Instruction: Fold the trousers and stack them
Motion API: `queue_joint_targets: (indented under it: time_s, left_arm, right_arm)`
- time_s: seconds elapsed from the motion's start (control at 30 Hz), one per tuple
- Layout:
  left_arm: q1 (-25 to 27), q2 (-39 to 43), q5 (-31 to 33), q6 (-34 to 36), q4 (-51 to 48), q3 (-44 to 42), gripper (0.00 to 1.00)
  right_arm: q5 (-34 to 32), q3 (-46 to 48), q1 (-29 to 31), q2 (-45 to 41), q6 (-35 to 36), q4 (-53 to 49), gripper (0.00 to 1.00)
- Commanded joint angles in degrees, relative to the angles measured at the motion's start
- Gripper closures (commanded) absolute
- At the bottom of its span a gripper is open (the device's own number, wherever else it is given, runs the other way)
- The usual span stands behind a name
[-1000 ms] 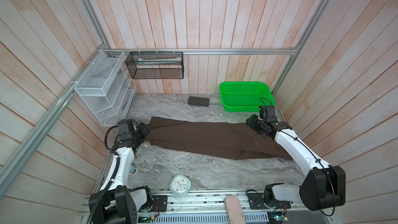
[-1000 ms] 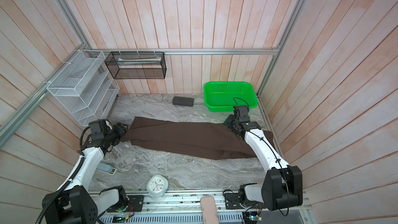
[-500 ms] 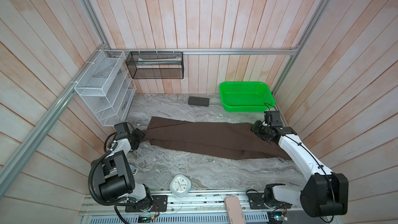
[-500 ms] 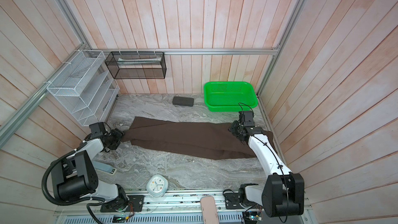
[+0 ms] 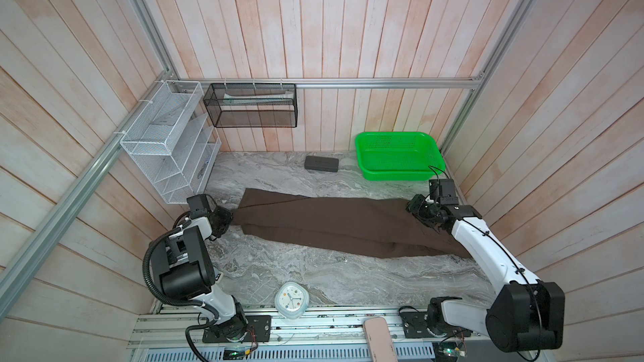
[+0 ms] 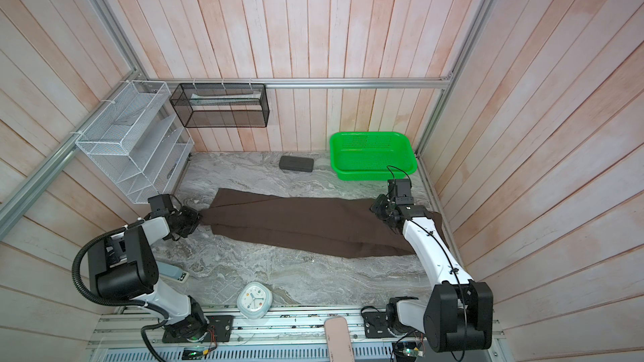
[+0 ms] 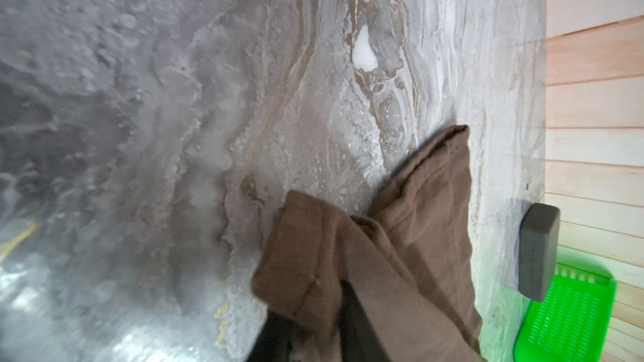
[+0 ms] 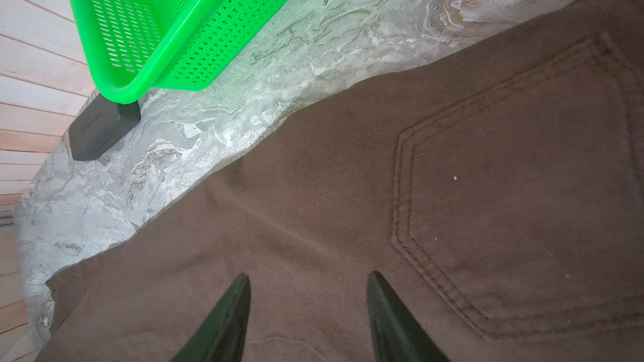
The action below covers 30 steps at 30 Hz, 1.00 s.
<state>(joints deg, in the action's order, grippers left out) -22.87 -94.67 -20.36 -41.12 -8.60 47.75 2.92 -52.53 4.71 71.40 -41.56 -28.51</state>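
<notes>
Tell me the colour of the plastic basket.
The basket is bright green; the right wrist view shows it best.

I see the trousers (image 5: 334,224) spanning the tabletop (image 5: 313,273) nearly wall to wall in a slanted band. There's an open lane in front of them, free up to the clock (image 5: 292,299) at the middle of the front edge. The strip behind them is narrower, with the dark grey case (image 5: 321,163) in the way at back middle and the green basket at back right. The white wire rack (image 5: 167,154) crowds the back-left corner. The black mesh bin (image 5: 251,106) hangs on the back wall, above the tabletop.
</notes>
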Motion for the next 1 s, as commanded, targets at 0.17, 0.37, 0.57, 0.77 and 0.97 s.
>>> queue_joint_targets:
  time_s: [0.17,0.37,0.57,0.77,0.97]
  left_arm:
    - [11.3,6.5,-2.6,6.3,1.9,7.4,1.0]
    - [33.1,10.6,4.8,22.2,-10.1,21.9,1.0]
    - [42.4,10.3,9.0,29.9,-14.4,29.2,1.0]
    - [48.4,6.8,3.4,37.0,-17.9,34.4,1.0]
    - [60.0,-2.5,0.6,44.0,-22.4,39.0,0.99]
  right_arm:
    - [0.9,-1.3,-0.2,-1.4,0.7,-0.1,0.46]
    - [1.1,-1.3,-0.2,-2.2,0.9,-0.3,0.46]
    - [1.4,-1.5,-0.3,-2.7,1.2,-0.7,0.46]
    - [0.6,-1.7,-0.4,-3.3,1.8,-1.0,0.46]
    - [0.6,-1.7,-0.9,-3.6,2.2,-0.9,0.46]
